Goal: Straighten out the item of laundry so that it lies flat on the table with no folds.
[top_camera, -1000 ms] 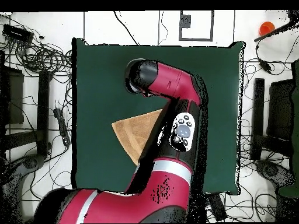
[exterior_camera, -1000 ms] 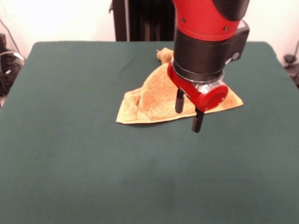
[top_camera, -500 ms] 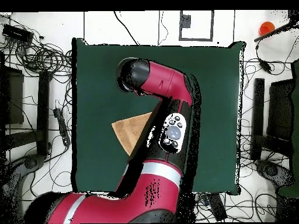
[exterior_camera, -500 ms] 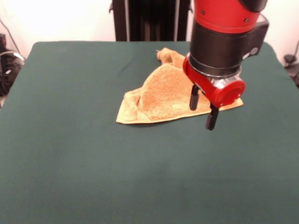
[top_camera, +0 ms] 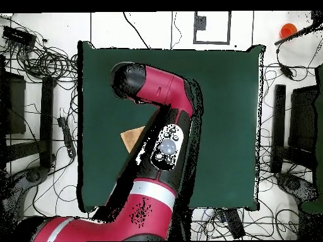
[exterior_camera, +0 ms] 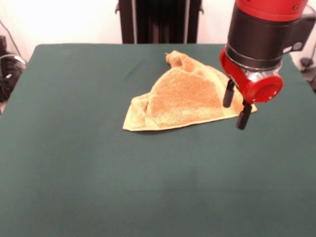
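Observation:
The item of laundry (exterior_camera: pixel 185 96) is a golden tan-orange towel lying folded into a rough triangle on the green table (exterior_camera: pixel 98 173), with a crumpled peak at its far end. My gripper (exterior_camera: pixel 235 106) hangs open just above the towel's right corner, its two black fingers (exterior_camera: pixel 228 94) apart with nothing between them. In the overhead view the arm covers most of the towel (top_camera: pixel 132 137); only a small tan patch shows left of the arm. The gripper itself is hidden under the arm's head there.
Bare green cloth stretches wide in front of and to the left of the towel. Cables and dark equipment (top_camera: pixel 38 63) lie on the floor round the table (top_camera: pixel 233 94) in the overhead view. An orange object (top_camera: pixel 288 29) sits at the top right off the table.
The arm has swung steadily to the right in the front view, from over the towel's middle to its right corner. The gripper stayed open. The towel has not moved.

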You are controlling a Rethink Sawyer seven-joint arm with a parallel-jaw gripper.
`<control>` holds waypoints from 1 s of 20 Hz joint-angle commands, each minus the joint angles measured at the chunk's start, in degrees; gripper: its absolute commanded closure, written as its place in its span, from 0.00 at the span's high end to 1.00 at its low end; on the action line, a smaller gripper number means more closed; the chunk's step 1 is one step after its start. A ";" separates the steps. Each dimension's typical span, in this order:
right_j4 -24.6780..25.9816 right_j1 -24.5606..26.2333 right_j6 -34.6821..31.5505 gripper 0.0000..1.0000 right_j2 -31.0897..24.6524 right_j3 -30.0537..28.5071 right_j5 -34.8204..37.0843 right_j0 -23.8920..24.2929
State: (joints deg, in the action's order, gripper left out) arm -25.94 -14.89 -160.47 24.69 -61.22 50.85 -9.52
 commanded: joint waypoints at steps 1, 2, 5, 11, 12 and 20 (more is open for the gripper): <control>-2.58 0.78 -22.97 1.00 1.66 -2.20 7.15 -2.80; -3.37 0.42 -23.14 1.00 0.74 -2.83 6.81 -2.59; -2.52 0.05 -21.23 1.00 0.19 -3.57 6.68 -1.85; -1.38 1.26 -19.58 1.00 -0.04 -2.10 6.29 -0.56; -1.57 1.46 -19.91 1.00 -0.15 -1.72 6.44 -0.54; -3.50 3.27 -21.16 1.00 -1.04 -0.32 4.47 2.90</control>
State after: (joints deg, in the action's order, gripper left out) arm -26.34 -13.00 -166.32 26.51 -60.89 52.11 -7.88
